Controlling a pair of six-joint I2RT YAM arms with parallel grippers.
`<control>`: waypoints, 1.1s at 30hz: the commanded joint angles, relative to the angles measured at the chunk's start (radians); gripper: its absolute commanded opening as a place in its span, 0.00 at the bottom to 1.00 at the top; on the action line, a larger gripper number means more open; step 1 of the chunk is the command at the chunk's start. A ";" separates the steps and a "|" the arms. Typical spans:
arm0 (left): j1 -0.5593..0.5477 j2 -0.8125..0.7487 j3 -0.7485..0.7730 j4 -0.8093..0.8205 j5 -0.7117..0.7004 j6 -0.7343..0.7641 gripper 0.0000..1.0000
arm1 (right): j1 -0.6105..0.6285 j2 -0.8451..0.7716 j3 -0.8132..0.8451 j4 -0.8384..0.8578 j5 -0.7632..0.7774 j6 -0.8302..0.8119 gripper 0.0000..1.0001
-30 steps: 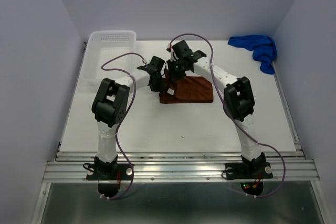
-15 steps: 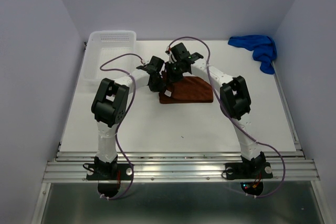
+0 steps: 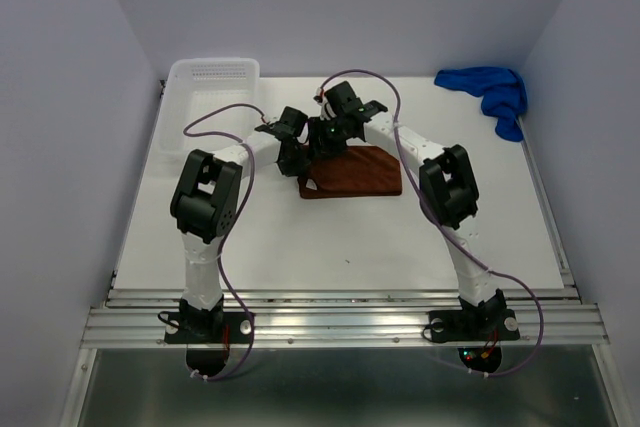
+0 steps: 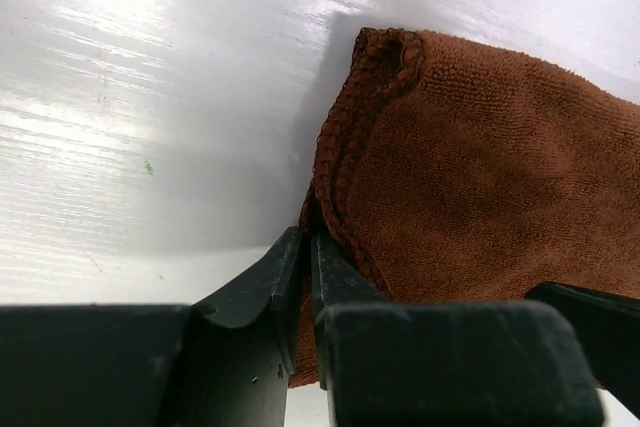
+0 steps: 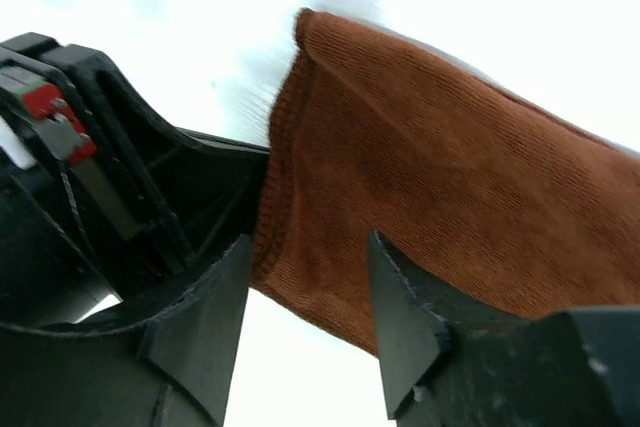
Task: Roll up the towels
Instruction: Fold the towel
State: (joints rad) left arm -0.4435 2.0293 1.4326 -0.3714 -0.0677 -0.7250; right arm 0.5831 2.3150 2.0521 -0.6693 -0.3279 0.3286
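Observation:
The rust-brown towel [image 3: 358,173] lies flat at the table's middle. My left gripper [image 3: 296,154] is at its left edge and is shut on that hemmed edge, as the left wrist view shows [image 4: 308,239], with the brown cloth [image 4: 470,157] spreading to the right. My right gripper [image 3: 326,139] is just beyond, at the same left end. In the right wrist view it is open [image 5: 308,247], its jaws above the towel without pinching it. The blue towel [image 3: 492,93] lies crumpled at the far right corner.
A white perforated basket [image 3: 212,87] stands at the far left corner. The two wrists are very close together; the left gripper's black body [image 5: 100,147] fills the left of the right wrist view. White walls enclose the table.
The towel's left end has been drawn slightly to the left. The right gripper has shifted a little left toward the left gripper.

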 commanded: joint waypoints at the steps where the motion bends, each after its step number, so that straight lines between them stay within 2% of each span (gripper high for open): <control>1: 0.009 -0.075 -0.018 -0.046 -0.040 -0.011 0.19 | 0.006 -0.106 -0.013 0.047 0.055 -0.014 0.57; 4: 0.012 -0.099 -0.024 -0.047 -0.047 -0.011 0.23 | 0.006 -0.155 -0.035 0.048 0.107 -0.017 0.61; 5: 0.012 -0.107 -0.024 -0.050 -0.049 -0.011 0.32 | 0.006 -0.182 -0.043 0.051 0.113 -0.019 0.66; 12: 0.014 -0.187 -0.017 -0.115 -0.095 -0.020 0.38 | -0.035 -0.310 -0.130 0.054 0.200 -0.036 1.00; 17: 0.015 -0.239 0.006 -0.188 -0.133 -0.036 0.40 | -0.095 -0.390 -0.199 0.059 0.247 -0.039 1.00; 19: 0.015 -0.270 0.015 -0.225 -0.144 -0.036 0.56 | -0.115 -0.410 -0.231 0.059 0.251 -0.037 1.00; 20: 0.014 -0.277 0.038 -0.234 -0.144 -0.025 0.70 | -0.130 -0.431 -0.245 0.069 0.251 -0.040 1.00; 22: 0.011 -0.291 0.071 -0.222 -0.123 0.004 0.79 | -0.146 -0.457 -0.286 0.080 0.262 -0.046 1.00; 24: 0.002 -0.288 0.091 -0.175 -0.066 0.041 0.97 | -0.172 -0.468 -0.309 0.092 0.273 -0.046 1.00; 29: -0.057 -0.207 0.212 -0.115 0.099 0.107 0.99 | -0.213 -0.470 -0.348 0.105 0.228 -0.056 1.00; 33: -0.090 -0.066 0.336 -0.107 0.196 0.145 0.99 | -0.246 -0.477 -0.374 0.106 0.240 -0.056 1.00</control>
State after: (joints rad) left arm -0.4995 1.8637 1.6680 -0.5156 0.0002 -0.6487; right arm 0.3592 1.8908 1.6962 -0.6170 -0.0898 0.2848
